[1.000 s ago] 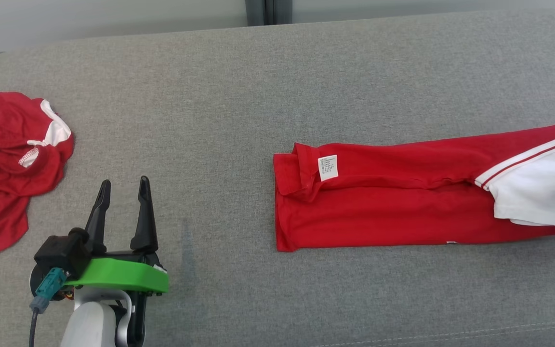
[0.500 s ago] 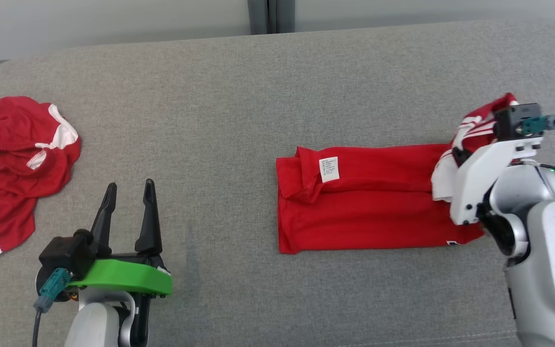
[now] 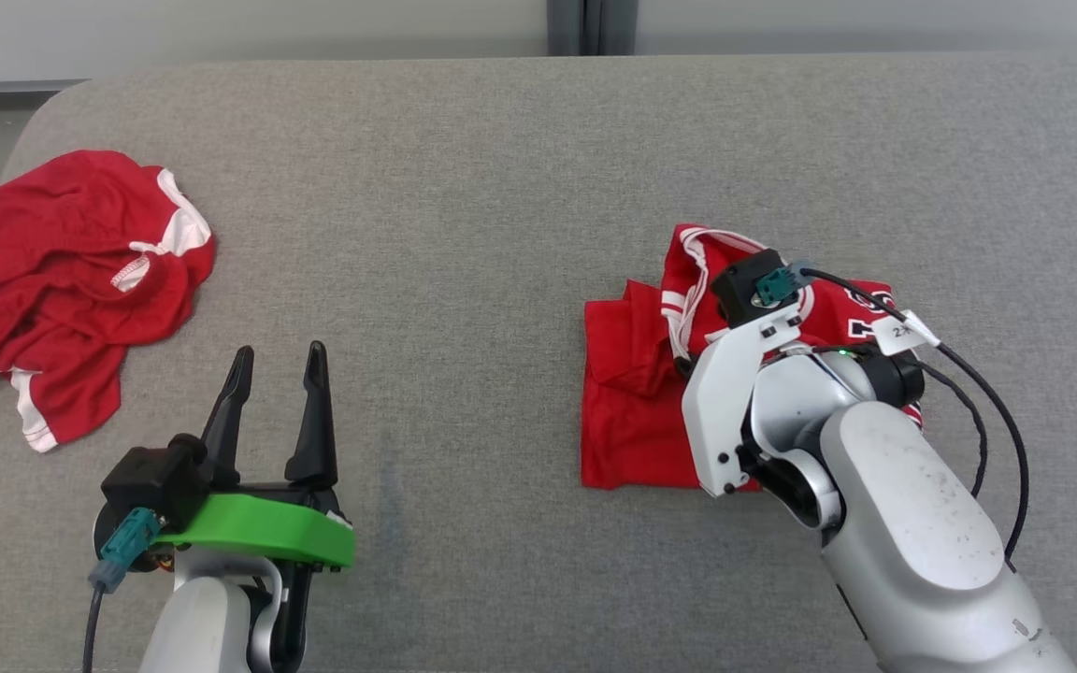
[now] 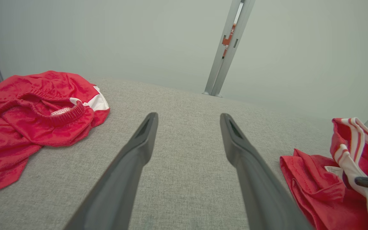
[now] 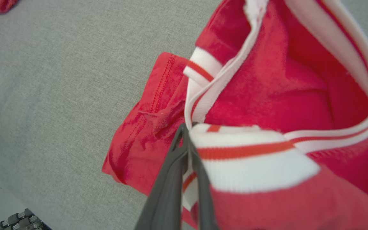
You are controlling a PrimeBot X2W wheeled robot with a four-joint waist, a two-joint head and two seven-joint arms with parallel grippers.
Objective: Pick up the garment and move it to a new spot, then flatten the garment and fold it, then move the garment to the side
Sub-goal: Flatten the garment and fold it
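The garment (image 3: 627, 411) is a red shirt with white striped trim, lying folded right of centre on the grey padded surface (image 3: 464, 187). My right gripper (image 3: 686, 363) is shut on its white striped edge (image 5: 251, 166) and holds that end raised and doubled back over the lower layer. In the right wrist view the gripper (image 5: 184, 131) pinches the trim between closed fingers. In the left wrist view the garment (image 4: 311, 191) lies at the right edge. My left gripper (image 3: 279, 355) stands open and empty at the lower left, well apart from the garment, fingers (image 4: 139, 150) spread over bare cloth.
A second red and white garment (image 3: 71, 280) lies crumpled at the surface's left end, also in the left wrist view (image 4: 27, 111). A pale wall with a metal post (image 3: 592, 26) runs along the far edge. Bare grey surface lies between the two garments.
The head camera has shifted. My right arm came in from the right and carried the garment's striped end leftward over the rest, shortening it. The left gripper stayed open in place.
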